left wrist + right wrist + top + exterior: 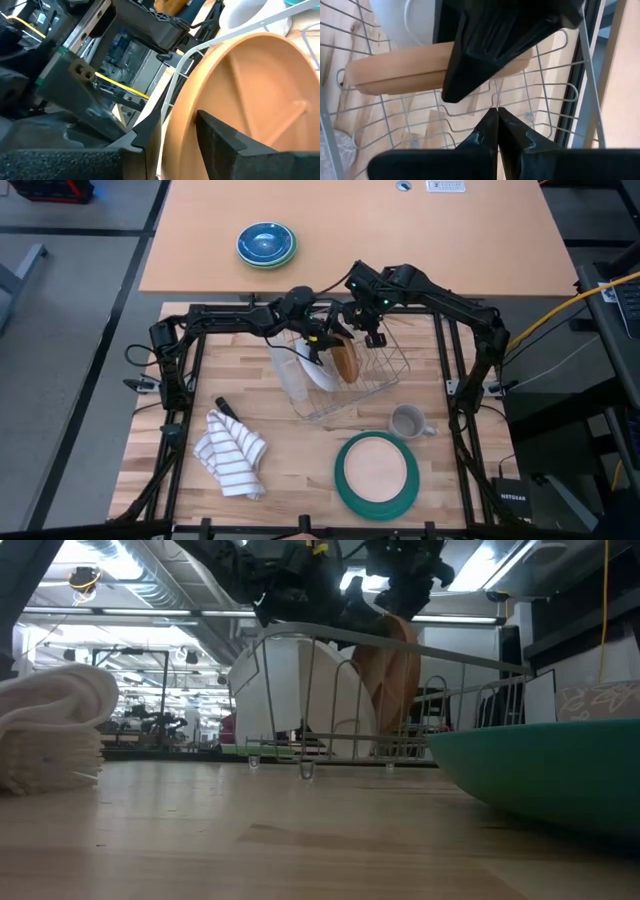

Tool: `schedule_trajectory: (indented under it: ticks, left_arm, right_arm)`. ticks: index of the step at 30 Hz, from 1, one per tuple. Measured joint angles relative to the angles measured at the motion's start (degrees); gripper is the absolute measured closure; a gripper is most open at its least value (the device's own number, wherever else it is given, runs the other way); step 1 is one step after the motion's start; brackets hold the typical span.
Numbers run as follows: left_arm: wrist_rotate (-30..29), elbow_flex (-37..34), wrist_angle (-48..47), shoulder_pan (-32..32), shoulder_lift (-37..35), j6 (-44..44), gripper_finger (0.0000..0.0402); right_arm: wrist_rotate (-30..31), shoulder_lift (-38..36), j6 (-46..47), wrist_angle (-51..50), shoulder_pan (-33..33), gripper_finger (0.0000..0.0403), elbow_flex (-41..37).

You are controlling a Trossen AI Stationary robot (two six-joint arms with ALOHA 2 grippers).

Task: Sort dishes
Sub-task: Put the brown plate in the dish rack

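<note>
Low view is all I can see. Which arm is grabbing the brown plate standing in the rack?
Observer: The left gripper. Its fingers straddle the rim of the tan plate, which stands on edge in the wire rack.
Operator: What's the other arm doing?
Observer: The right gripper is shut and holds nothing. It hangs above the rack, beside that plate.
Operator: Is anything in the big green dish?
Observer: Yes, a wood-coloured plate lies flat in the green plate.
</note>
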Motion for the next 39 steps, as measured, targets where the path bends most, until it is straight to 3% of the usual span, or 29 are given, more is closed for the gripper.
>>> schedule_trajectory:
  ticks: [14, 22, 30, 39]
  left_arm:
    - [0.0, 3.6, -2.1, 0.0, 0.1, -1.7, 0.0288]
    - [0.0, 6.9, -12.8, 0.0, 0.1, -2.6, 0.0308]
    - [0.0, 7.0, -15.5, -0.5, 0.0, -1.7, 0.0326]
    - [-0.3, 9.9, -26.3, -0.5, 0.1, -4.3, 0.0329]
  right_arm:
    - [0.3, -0.2, 0.0, 0.0, 0.0, 0.0396, 0.1]
    - [0.3, -0.3, 0.0, -1.3, 0.0, 0.0396, 0.1]
    - [0.2, -0.3, -0.1, -1.1, 0.0, 0.0396, 0.1]
    - [0.2, -0.3, -0.1, -1.1, 0.0, 0.0396, 0.1]
